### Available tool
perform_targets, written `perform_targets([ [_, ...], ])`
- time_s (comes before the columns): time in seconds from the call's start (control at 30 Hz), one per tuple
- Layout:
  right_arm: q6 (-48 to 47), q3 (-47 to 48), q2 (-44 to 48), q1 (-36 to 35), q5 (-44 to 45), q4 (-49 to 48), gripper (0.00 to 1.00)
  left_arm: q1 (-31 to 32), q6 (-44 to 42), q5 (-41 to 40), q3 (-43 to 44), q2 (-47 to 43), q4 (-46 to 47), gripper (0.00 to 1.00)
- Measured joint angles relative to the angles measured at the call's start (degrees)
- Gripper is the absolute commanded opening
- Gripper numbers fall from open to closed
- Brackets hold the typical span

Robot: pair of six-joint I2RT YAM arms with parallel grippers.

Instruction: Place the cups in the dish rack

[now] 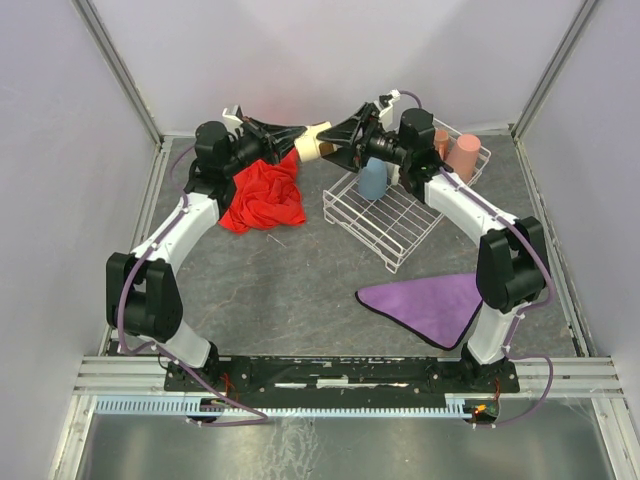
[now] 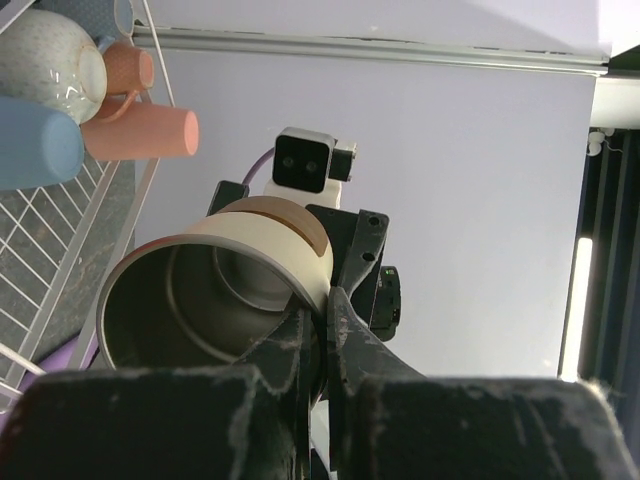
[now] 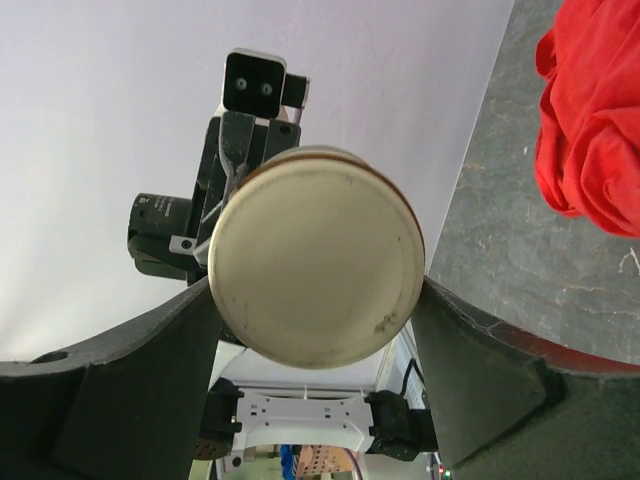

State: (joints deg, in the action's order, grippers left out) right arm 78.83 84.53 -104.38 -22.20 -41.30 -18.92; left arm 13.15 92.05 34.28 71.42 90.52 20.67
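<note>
Step in hand: mid-air handover of the cup [image 1: 315,143] from L claw [image 1: 299,141] to R claw [image 1: 337,141], en route to the rack [image 1: 395,228]. The cup hangs above the table at the back, between the two claws. It's just left of the rack's far-left corner & over the far edge of the red cloth [image 1: 265,195].

L claw: shut tight, pinching the cup's wall at the rim, wall sandwiched between its fingers (left wrist view). R claw: jaws wide, one on either side of the cup's base end. The pads look to be touching the sides or a hair off them. Can't tell whether R is actually gripping.

Cup's pose: on its side, long axis approx. level, running L–R along the line between the claws. Mouth points at L claw. Flat base points at R claw, square-on to R's wrist cam.

Next move, by judgement: R needs a firm close on the body. Then L lets go & backs straight out along the axis, so its inner finger clears the rim w/o dragging the cup. After that R has to swing over the rack & turn the cup mouth-down into a slot. The blue cup [image 1: 373,178] & pink tumbler [image 1: 463,155] sit at the far end, so R should aim beside them, not onto them.
</note>
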Motion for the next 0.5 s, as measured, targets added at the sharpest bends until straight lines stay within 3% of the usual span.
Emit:
perform_targets([
  [0.5,1.97,-1.01,0.61,0.44,-0.92,-1.81,0.83,-0.31,0.0,-1.01,-0.37,-0.02,0.37,0.03],
])
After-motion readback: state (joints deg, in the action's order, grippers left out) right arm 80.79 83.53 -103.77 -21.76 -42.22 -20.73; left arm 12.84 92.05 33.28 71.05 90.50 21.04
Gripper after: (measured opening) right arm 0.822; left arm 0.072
